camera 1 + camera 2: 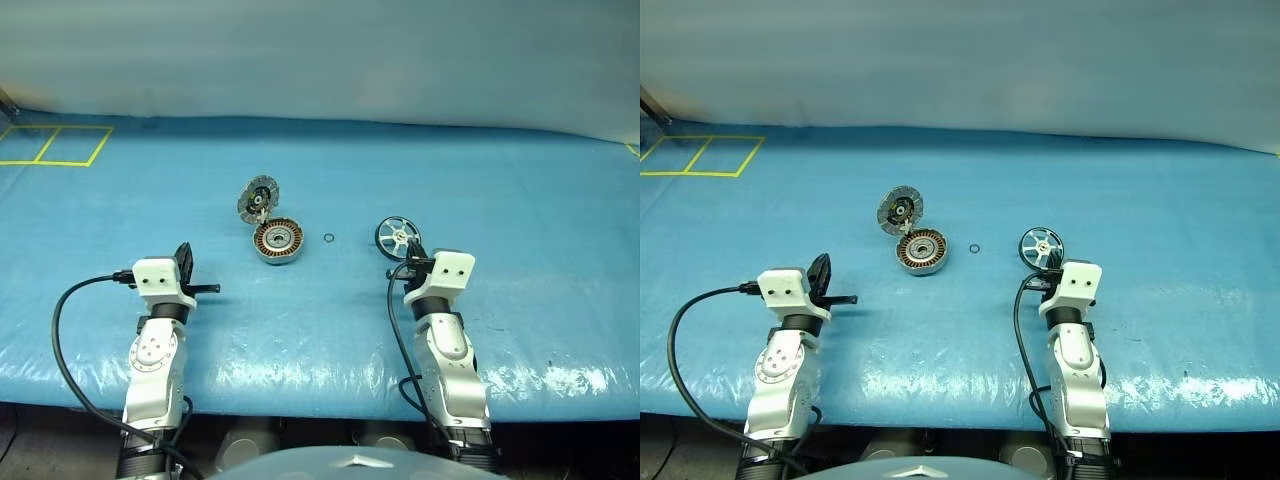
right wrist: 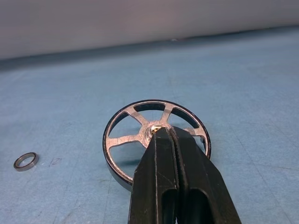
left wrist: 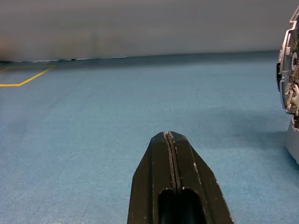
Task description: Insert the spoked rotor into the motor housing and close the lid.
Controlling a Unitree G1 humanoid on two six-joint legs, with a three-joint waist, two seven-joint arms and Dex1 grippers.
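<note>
The motor housing [image 1: 278, 241] lies flat on the blue table, its copper windings facing up. Its lid [image 1: 258, 198] stands tilted open at the housing's far edge, ribbed face showing; the left wrist view also catches the lid [image 3: 290, 70]. The spoked rotor [image 1: 397, 236] sits at a tilt, to the right of the housing. My right gripper [image 2: 163, 131] is shut and empty, its tip just short of the spoked rotor [image 2: 122, 140] and lined up with the hub. My left gripper [image 3: 169, 136] is shut and empty, well to the left of and nearer than the housing.
A tiny thin ring [image 1: 330, 238] lies between the housing and the rotor, also seen as the ring [image 2: 25, 161] in the right wrist view. Yellow tape lines [image 1: 60, 146] mark squares at the table's far left. A pale wall runs behind the table.
</note>
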